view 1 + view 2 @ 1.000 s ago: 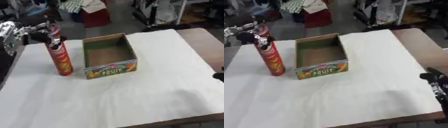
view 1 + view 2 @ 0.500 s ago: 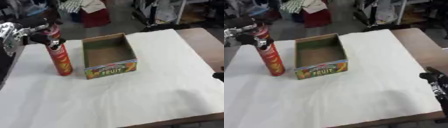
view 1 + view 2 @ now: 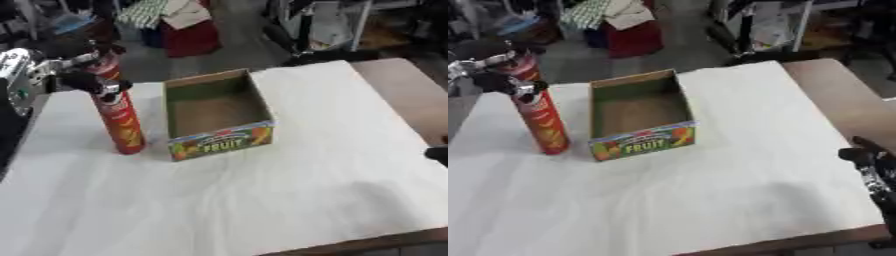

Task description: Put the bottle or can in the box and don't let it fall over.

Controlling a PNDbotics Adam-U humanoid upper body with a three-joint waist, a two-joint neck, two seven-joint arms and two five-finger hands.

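My left hand has stayed open at the top of the tall red can over the last second, fingers not yet closed on it just under the lid. The can has barely shifted: its base is still planted on the surface, upright or a shade tilted, just to the left of the box, near its front left corner but apart from it. I read that as the grasp not yet closed and the lift not yet begun, so the can has still to rise over the left wall and come down inside the open, bare-bottomed box. Gripped so high on such a slim thing, it may swing or tip as I carry it, so I judge it wants a slow move.

My right hand idles at the near right edge; whether its fingers are spread or curled I cannot tell.

The surface is covered by a white cloth with soft creases, brown wood showing at the far right. Beyond it the room is cluttered: a red bin, heaped cloth, dark frames and stands
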